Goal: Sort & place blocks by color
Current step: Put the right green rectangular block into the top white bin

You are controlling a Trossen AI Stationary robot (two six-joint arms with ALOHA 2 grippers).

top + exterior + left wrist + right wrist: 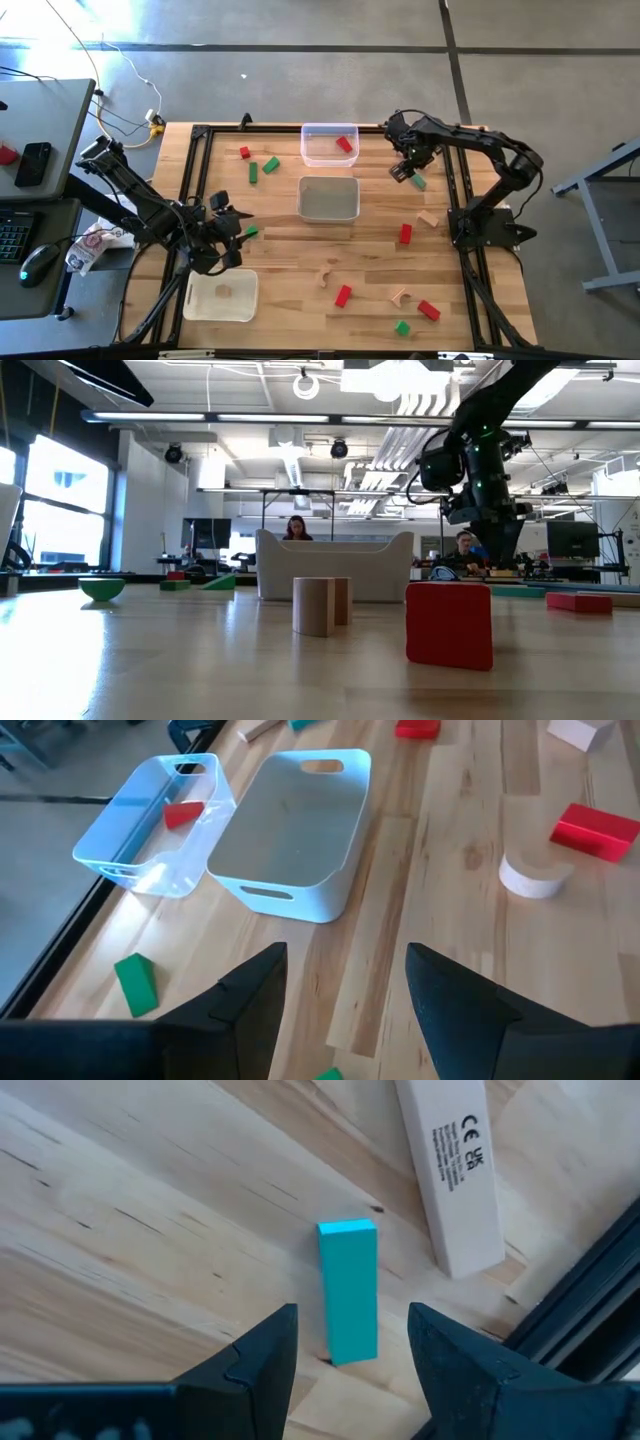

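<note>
Red, green and plain wood blocks lie scattered on the table. My right gripper [405, 170] [351, 1315] hangs open near the table's far right corner. Its fingers stand apart on either side of a green bar [348, 1290] [418, 181], which lies flat on the wood; nothing touches the bar. My left gripper [226, 236] [346, 952] is open and empty at the table's left side, beside a small green block [250, 231]. A clear tray [328, 155] holds one red block [345, 144] [183, 814]. A flat white tray [205, 305] holds one wood block [223, 291].
A deep white tray [328, 213] [290, 880] sits mid-table, in front of the clear one. A white labelled bar [450, 1170] lies by the black frame rail near the green bar. More blocks lie along the near side: red [343, 295], wood [399, 296], green [402, 327]. People sit in the room beyond.
</note>
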